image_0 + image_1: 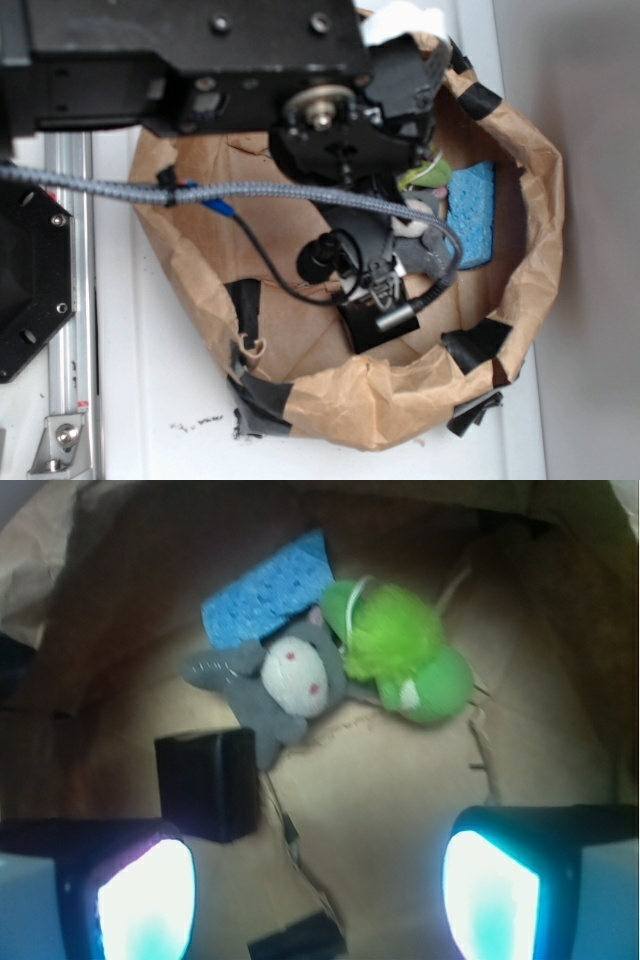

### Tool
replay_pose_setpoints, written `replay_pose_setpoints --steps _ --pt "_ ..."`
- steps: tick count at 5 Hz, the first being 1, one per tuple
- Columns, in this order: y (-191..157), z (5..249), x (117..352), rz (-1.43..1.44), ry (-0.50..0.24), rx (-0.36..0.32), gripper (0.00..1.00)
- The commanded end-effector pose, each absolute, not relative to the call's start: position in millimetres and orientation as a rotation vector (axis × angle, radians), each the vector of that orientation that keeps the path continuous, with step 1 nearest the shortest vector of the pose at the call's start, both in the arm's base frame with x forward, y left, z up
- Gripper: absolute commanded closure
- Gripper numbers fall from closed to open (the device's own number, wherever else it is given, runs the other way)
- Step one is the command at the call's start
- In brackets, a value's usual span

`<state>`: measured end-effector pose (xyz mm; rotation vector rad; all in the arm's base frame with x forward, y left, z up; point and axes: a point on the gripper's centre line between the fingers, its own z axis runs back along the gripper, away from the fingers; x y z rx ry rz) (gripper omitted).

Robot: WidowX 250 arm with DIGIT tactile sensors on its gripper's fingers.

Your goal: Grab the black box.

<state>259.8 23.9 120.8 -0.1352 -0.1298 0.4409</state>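
Your tool [318,880] hangs with its fingers spread wide and nothing between them, above the floor of the brown paper basin [530,250]. In the wrist view the black box [207,783] lies at about nine o'clock from the centre, just above and inside the left finger [140,900], so it is off the grasp line and not yet bracketed. At its one o'clock corner it sits just beside the grey plush toy [280,685], perhaps touching; blur makes that hard to settle. Beyond the plush, toward twelve, are the blue sponge [265,590] and the green fuzzy toy [400,650].

Judge the box as light and fairly stiff, with a matte skin and fairly square edges. Take it across two opposite flat sides, low on the body, centred rather than at a corner. Shift toward nine o'clock first, and keep the far finger clear of the plush so you close on the box alone.
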Motion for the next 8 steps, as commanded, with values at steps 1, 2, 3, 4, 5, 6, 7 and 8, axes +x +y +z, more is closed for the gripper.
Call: replay_pose_setpoints --steps 1,2,3,4,5,6,7,8 --pt "33.9 126.6 262.8 0.463 -0.159 -0.135 0.00" --pt "33.9 126.6 262.8 0.463 -0.159 -0.135 0.00" --pt "15.8 88.3 273.4 0.391 -0.112 -0.035 0.00" --pt "8.5 75.1 281.3 0.375 -0.112 0.005 0.00" --pt "-3.3 63.4 282.0 0.333 -0.107 -0.023 0.00" --pt "-10.6 64.7 282.1 0.329 -0.127 -0.042 0.00" --pt "-18.1 55.2 286.9 0.336 -0.118 -0.064 0.00" --pt "-25.7 44.7 288.3 0.312 -0.112 -0.066 0.00"
